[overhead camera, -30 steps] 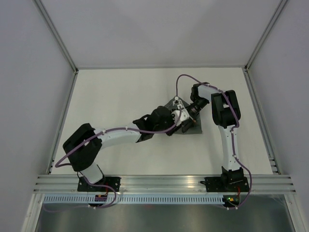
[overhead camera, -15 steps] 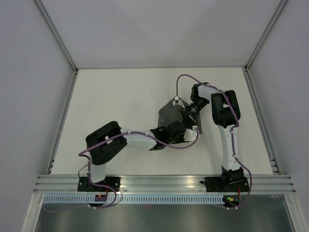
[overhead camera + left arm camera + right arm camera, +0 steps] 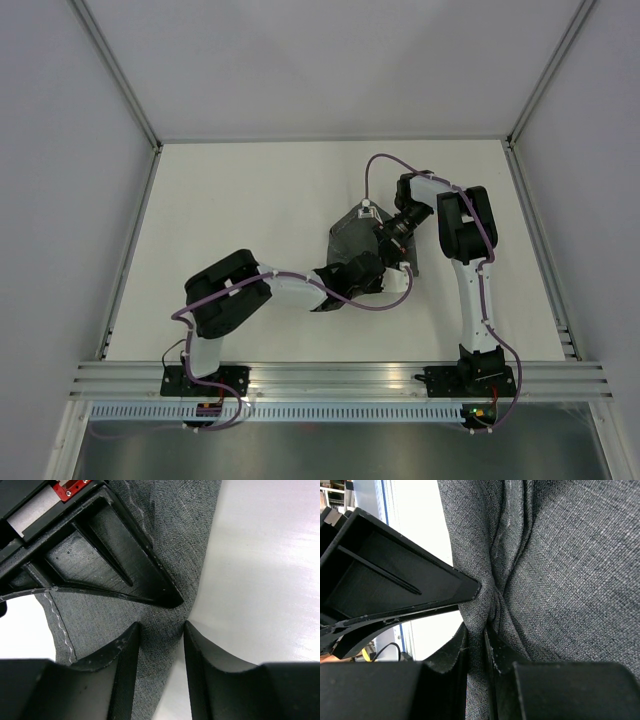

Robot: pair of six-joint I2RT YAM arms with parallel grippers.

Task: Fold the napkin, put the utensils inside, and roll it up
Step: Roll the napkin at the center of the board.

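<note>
The step in hand is judged to be the fold of the napkin (image 3: 348, 240). It lies bunched on the table (image 3: 240, 200), right of centre and about midway between the near and far edges. The right gripper (image 3: 476, 639) stands narrow, clamped on a gathered ridge of the cloth. The left gripper (image 3: 161, 639) stands part-wide, its fingertips (image 3: 125, 650) astride a flat strip of the napkin close to one free edge, and no pinch is visible. One finger of the right gripper sits just ahead of it on the same cloth. For a clean fold, the left gripper should close fully on the cloth before any lift. Both arms should then carry the edge across together, holding the cloth taut and the stitched line (image 3: 59, 625) parallel to the opposite edge.
</note>
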